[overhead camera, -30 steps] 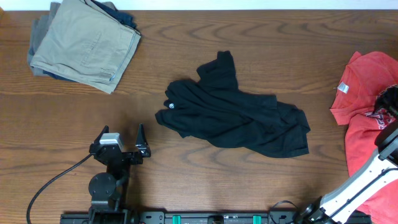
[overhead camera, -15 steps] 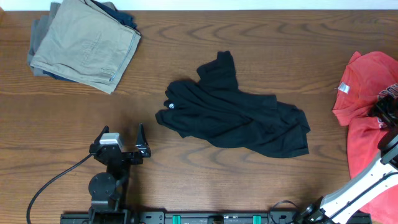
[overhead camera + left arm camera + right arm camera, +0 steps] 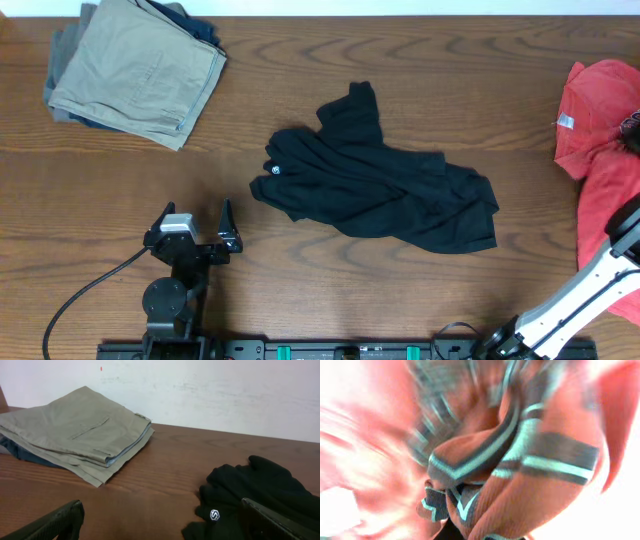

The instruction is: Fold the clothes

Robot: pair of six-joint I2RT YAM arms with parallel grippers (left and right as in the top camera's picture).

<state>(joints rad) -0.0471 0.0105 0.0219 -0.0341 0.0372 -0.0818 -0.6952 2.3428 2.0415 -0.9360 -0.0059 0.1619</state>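
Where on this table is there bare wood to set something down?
Bare wood lies between the tan trousers and the black garment, and between the garment and the red shirt. The near-left corner is crowded by the left tool.

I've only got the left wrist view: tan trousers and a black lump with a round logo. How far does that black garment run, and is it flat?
Observer: The black garment is crumpled, not flat. It runs from the logo end across the middle of the table toward the right.
Operator: Anything else on the table outside my view?
Observer: A red T-shirt lies bunched at the far right edge, apart from the black garment.
Operator: Where's the right arm?
Observer: The right arm reaches up to that red T-shirt. Its wrist camera shows blurred red fabric, and its pincer is closed.
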